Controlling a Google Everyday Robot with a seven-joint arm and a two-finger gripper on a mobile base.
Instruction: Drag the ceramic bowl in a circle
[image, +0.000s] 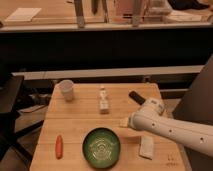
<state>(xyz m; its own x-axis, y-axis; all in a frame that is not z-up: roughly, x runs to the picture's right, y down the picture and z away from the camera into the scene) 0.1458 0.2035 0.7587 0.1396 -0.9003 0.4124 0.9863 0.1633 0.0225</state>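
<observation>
Sitting at the near edge of the table, the ceramic bowl lies just left of and nearer than the gripper, apart from it. The gripper hangs beyond the bowl's far-right rim, fingers spread, grasping nothing.

The gripper is just right of the table's middle, beside the bowl's far right rim, jaws apart and empty. Bare wood lies between the bowl and the bottle farther back. A wide strip is free on the bowl's left, up to the carrot. The cup stands well apart at the far left. The right side is tight: a white packet lies near the bowl, the arm crosses over it, and a dark object sits farther back.
</observation>
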